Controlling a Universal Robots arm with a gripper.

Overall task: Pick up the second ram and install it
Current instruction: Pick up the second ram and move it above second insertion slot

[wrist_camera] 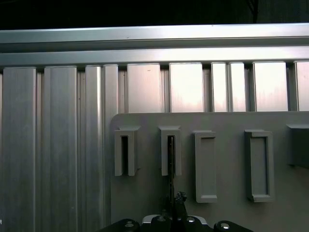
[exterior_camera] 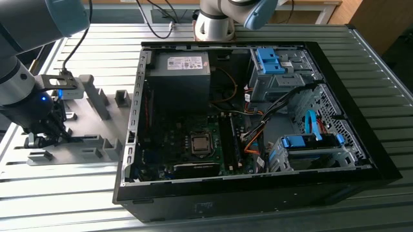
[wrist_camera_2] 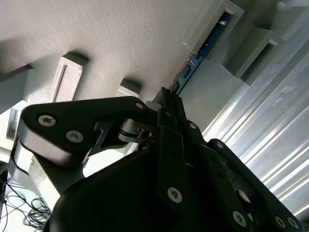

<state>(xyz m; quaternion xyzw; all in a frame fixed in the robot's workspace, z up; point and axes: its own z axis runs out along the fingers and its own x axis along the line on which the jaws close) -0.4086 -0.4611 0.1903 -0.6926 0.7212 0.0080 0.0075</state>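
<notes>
Gripper (exterior_camera: 49,138) sits low over the grey holder plate (exterior_camera: 87,151) on the table (exterior_camera: 71,193), to the exterior view's left of the open computer case (exterior_camera: 258,195). The second ram (wrist_camera_2: 195,60) stands on edge in a slot of that plate, and in both wrist views the gripper is right at its near end. The gripper is clamped on it. Doing this well likely means centring on the thin board, gripping its flat faces and pulling straight out of the slot, no twist.
</notes>
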